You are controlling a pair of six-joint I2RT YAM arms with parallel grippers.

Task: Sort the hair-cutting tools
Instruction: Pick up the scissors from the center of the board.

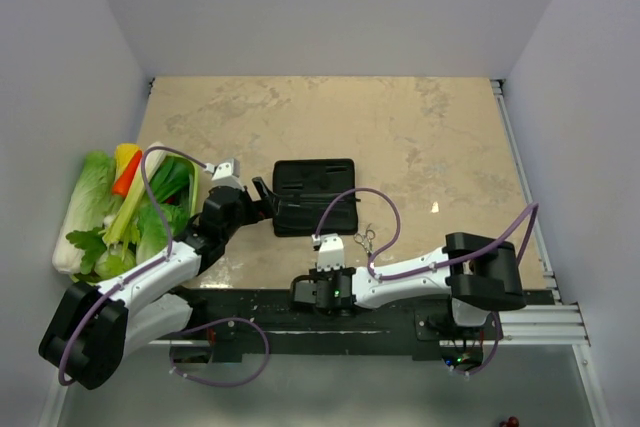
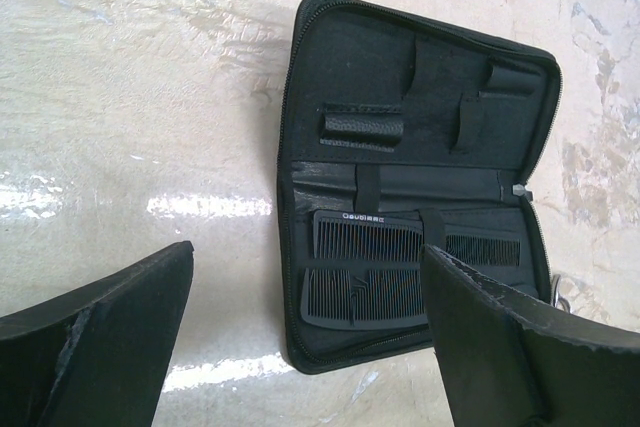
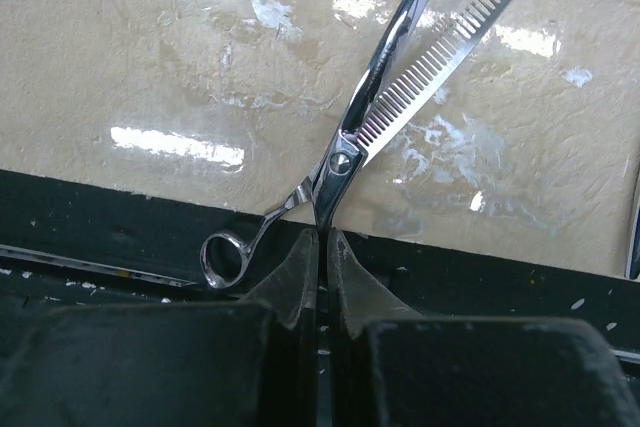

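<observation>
Beige, glossy table carries the open black case, which lies flat in front of the left gripper. That gripper hangs just beside the case's left edge, its jaws spread fully and nothing between them. Two black combs, an upper comb and a lower comb, sit under straps in the case's lower half. The leather loop in the upper half holds nothing.

The right gripper is clamped tight on the thinning scissors, pinching the shank just below the pivot screw, at the table's dark near edge. The blades stand splayed (one plain, one toothed), and one ring handle projects free to the left. Whether the tips touch the table cannot be told.

Step in hand, as judged: carry the scissors to the case and seat them.
1. Apply full clamp pressure throughout; the pinch is narrow and the steel slick, so the tool may pivot.
2. Travel slowly, tips leading.
3. Align the blades with a pocket before entry; splayed blades can snag fabric.
4. Pin the case with the left gripper if it slides.
</observation>
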